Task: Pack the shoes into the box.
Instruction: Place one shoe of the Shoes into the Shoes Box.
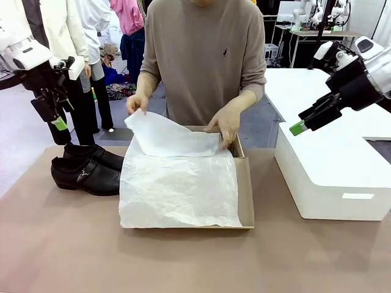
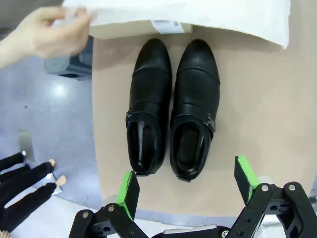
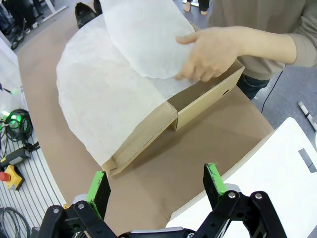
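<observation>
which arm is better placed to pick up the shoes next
Left: the left gripper hangs open directly over the shoes, while the right gripper is by the white box, with the cardboard box between it and them.

No lettering is legible. Left wrist view, 12 o'clock: a sticker [image 2: 167, 26] on the end wall of the box [image 2: 124, 30], its print too fine to read. Front view, 12 o'clock: a small dark emblem [image 1: 224, 53] on the person's sweater [image 1: 201, 85], wordless. Front view, 4 o'clock: a pale rectangular label [image 1: 357, 196] on the white box [image 1: 324, 183], unreadable.
</observation>
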Robot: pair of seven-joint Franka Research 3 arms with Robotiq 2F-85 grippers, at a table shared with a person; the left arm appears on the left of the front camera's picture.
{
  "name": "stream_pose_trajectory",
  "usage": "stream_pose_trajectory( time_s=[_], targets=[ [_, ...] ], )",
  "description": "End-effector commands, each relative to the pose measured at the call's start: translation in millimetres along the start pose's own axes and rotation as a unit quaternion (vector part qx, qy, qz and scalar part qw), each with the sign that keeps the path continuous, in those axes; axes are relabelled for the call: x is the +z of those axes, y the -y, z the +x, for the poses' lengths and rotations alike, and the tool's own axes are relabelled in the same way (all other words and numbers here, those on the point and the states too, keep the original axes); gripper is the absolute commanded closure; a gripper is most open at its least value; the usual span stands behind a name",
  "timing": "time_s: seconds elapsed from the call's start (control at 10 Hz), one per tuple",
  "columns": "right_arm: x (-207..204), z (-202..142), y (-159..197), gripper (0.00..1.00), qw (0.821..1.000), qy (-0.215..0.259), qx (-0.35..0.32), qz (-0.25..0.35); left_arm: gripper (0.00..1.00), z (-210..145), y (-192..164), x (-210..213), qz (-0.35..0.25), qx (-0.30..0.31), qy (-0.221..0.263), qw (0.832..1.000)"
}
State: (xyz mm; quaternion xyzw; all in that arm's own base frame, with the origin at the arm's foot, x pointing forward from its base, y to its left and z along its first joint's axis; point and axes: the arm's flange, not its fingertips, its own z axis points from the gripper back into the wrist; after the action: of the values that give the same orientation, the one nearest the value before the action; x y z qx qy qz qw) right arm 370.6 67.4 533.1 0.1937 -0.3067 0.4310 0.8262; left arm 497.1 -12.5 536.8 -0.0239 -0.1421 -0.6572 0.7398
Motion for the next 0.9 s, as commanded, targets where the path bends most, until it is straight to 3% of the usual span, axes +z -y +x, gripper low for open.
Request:
stream_pose_trajectory(
  time_s=[0.0,0.4,0.8],
  targets=[
    [-1.3,1.2,2.9,0.0,1.0,0.012,0.004,0.007,0.0,-8.7,-26.7,-4.0,-0.012,-0.025,-0.026,0.999],
    [-1.3,1.2,2.9,0.0,1.0,0.012,0.004,0.007,0.0,-20.7,-71.5,-37.4,-0.026,-0.027,-0.054,0.998],
    [-1.3,1.2,2.9,0.0,1.0,0.012,0.004,0.007,0.0,-28.3,-90.8,-67.0,-0.04,-0.042,-0.055,0.997]
  ],
)
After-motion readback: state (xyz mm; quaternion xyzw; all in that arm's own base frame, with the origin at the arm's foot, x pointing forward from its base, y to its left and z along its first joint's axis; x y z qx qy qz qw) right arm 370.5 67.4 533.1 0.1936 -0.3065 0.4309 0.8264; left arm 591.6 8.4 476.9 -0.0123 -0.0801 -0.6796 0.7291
